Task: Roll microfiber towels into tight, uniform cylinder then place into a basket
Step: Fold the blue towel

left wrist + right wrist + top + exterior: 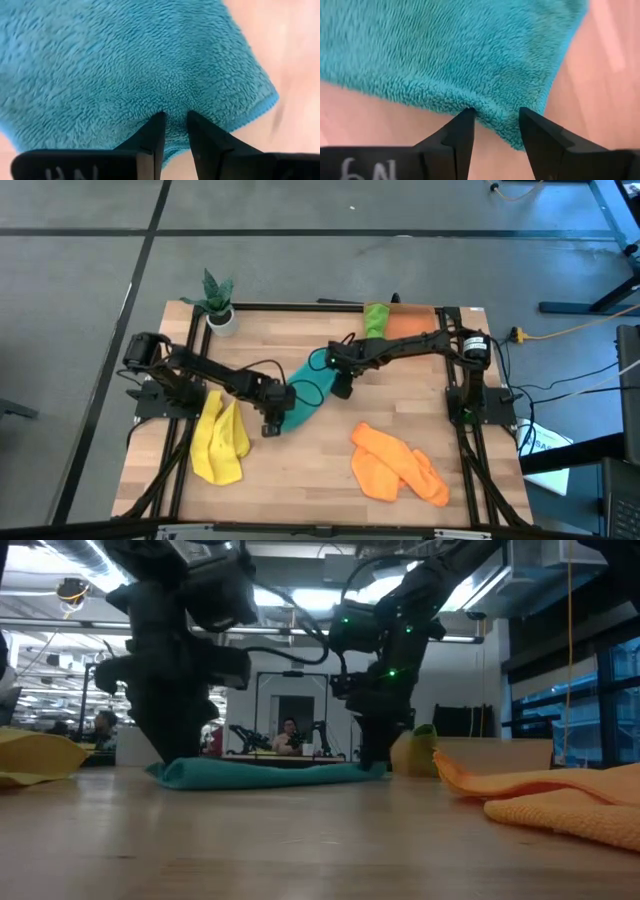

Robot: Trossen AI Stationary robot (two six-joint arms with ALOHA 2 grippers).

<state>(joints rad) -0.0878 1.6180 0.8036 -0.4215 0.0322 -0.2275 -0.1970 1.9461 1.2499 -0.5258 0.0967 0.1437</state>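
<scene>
Pinching: left gripper (175, 120) narrowly on teal towel (305, 395)
Right gripper (496, 119): part open around towel's edge fold
Towel: lay flat, elongated

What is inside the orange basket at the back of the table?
A bright green towel lies at the left end of the basket. The right arm covers part of its front edge.

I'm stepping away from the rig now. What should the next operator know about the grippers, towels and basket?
Left gripper: pinching the teal towel at one end, mid-table.
Right gripper: jaws around the teal towel's other end.
Green towel: already in the basket at the back right.
Yellow towel: loose, front left.
Orange towel: loose, front right.
Left: roll and basket teal, yellow, orange.
</scene>
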